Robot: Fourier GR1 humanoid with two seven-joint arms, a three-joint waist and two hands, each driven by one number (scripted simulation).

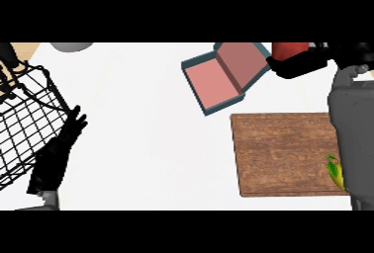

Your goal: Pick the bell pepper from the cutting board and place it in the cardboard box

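At the far left a black wire basket point(25, 128) fills the edge of my view, its open mesh tilted and running from the top corner down past the middle. Just beside it my left hand point(55, 155) rests with its fingers straight and relaxed, pointing up, holding nothing; its fingertips lie close against the basket's rim. To the right of that hand the white counter point(146, 123) spreads wide and smooth, the broadest bare stretch I have.

Further right sits the cardboard box point(219, 79), tilted, with teal outer walls, a pinkish floor and its flap folded open toward the upper right. Below it, apart from it, lies the wooden cutting board point(281, 153), square-cornered, brown and grainy. A small yellow-green vegetable point(335, 170) lies at the board's right edge, partly hidden by my grey right forearm point(350, 128).

My right hand point(306, 62) is up at the top right, just beyond the box's flap, fingers curled round the red bell pepper point(290, 48).
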